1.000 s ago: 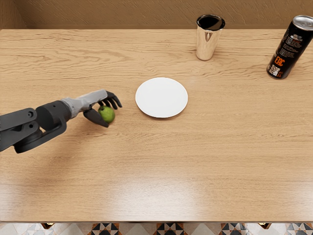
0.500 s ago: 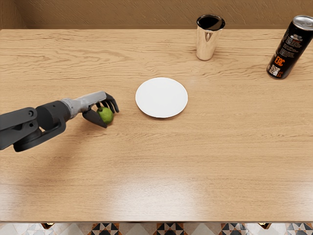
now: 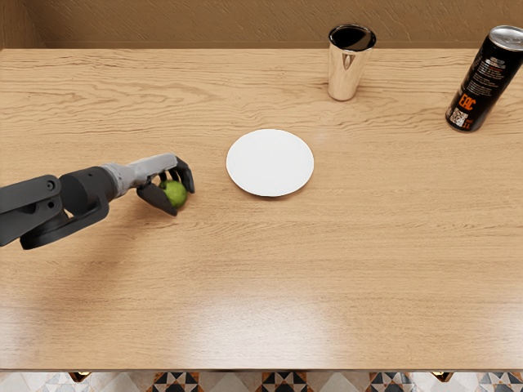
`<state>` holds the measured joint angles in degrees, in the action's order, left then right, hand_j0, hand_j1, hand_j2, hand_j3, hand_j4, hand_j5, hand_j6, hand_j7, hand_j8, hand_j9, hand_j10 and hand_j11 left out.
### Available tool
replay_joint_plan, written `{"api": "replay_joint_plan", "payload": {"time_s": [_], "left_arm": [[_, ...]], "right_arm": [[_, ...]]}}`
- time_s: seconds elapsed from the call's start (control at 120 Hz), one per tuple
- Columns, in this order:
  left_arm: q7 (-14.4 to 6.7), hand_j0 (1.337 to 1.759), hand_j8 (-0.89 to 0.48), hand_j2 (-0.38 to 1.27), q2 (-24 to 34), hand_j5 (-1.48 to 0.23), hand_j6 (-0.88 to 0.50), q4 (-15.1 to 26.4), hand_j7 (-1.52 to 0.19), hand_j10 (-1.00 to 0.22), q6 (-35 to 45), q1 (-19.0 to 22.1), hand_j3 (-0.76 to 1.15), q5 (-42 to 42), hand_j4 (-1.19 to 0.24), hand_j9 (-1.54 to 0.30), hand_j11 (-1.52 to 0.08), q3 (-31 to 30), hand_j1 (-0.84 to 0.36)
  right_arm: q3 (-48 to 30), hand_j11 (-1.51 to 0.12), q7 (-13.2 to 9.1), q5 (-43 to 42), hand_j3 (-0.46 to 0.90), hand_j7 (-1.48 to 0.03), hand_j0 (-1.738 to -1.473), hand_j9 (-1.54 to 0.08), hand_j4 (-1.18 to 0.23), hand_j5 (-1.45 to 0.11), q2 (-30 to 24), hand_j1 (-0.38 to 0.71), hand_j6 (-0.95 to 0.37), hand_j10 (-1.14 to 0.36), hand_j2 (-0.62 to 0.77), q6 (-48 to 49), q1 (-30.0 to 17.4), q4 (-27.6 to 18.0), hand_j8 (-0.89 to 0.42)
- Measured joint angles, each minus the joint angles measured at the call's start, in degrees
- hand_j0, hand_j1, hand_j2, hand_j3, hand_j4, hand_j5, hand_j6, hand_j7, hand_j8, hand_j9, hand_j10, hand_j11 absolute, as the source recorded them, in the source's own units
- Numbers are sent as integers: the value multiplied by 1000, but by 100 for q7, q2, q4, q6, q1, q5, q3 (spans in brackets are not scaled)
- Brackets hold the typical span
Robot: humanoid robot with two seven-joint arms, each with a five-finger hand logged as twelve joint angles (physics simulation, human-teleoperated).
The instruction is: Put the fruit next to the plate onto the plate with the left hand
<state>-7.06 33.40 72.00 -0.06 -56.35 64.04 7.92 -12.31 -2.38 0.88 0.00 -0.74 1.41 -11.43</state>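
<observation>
The left hand is closed around the green fruit. Its dark fingers curl over the top and far side of the fruit, and the thumb presses in from the near side. Only a patch of green shows between them. The fruit sits in this grip to the left of the plate, near its rim but apart from it, with a strip of bare wood between the two. Whether the fruit rests on the tabletop or is held just above it cannot be told from this angle.

The left arm comes in from the left of the plate, dark at the elbow and grey at the wrist, and slants toward the plate.

The plate is white, round and flat, and nothing lies on it. Behind it and a little to its right stands a metal cup, upright with its dark mouth showing, well apart from the plate. Far to the plate's right, close to the tabletop's edge, a black can with red and white lettering appears to lean to the right.
</observation>
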Motion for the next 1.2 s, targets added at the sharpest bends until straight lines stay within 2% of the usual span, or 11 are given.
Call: {"api": "replay_joint_plan", "payload": {"time_s": [0.142, 0.275, 0.333, 0.533, 0.733, 1.0, 1.2], "left_arm": [[-2, 1647, -348, 254, -1, -942, -435, -10, -947, -505, -84, -16, 0, -2, -691, -968, -989, -3, -321], [-3, 1645, -340, 203, 0, -991, -425, -34, -981, -508, -213, -109, 0, -14, -704, -997, -1022, -5, -282], [-2, 1646, -327, 255, -8, -1024, -408, -49, -1000, -499, -299, -160, 0, -41, -701, -1009, -1034, -6, -307], [-4, 1645, -262, 342, -10, -1112, -322, -76, -1074, -443, -627, -529, 0, -217, -696, -1051, -1062, 5, -370], [-7, 1645, -233, 347, -190, -1163, -299, -144, -1098, -424, -955, -927, 0, -515, -699, -1087, -1084, 11, -382], [-21, 1643, -213, 346, -620, -1206, -277, -461, -1129, -409, -1374, -1467, 0, -683, -713, -1120, -1112, 12, -388], [-20, 1644, -208, 356, -1117, -1212, -285, -1006, -1138, -416, -1678, -1793, 0, -817, -724, -1125, -1125, 10, -380]], "right_arm": [[0, -38, 0, 0, 0, -38, -1658, -38, -29, -38, 0, -314, -29, -29, -6, -2, 0, 0, -29], [0, -38, 0, 0, 0, -38, -1658, -38, -29, -38, 0, -314, -29, -29, -6, -1, 0, 0, -29], [0, -38, 0, 0, 0, -38, -1658, -38, -29, -38, 0, -314, -29, -29, -6, -1, 0, 0, -29], [0, -38, 0, 0, 0, -38, -1658, -38, -29, -38, 0, -314, -29, -29, -6, -3, 3, 0, -29], [0, -38, 0, 1, 0, -38, -1658, -38, -29, -38, 0, -314, -29, -29, -6, -5, 1, 0, -29], [0, -38, 0, 1, 0, -38, -1658, -38, -29, -38, 0, -314, -29, -29, -6, -5, 0, 0, -29], [0, -38, 0, 3, 0, -38, -1658, -38, -29, -38, 0, -314, -29, -29, -6, -5, 4, -7, -29]]}}
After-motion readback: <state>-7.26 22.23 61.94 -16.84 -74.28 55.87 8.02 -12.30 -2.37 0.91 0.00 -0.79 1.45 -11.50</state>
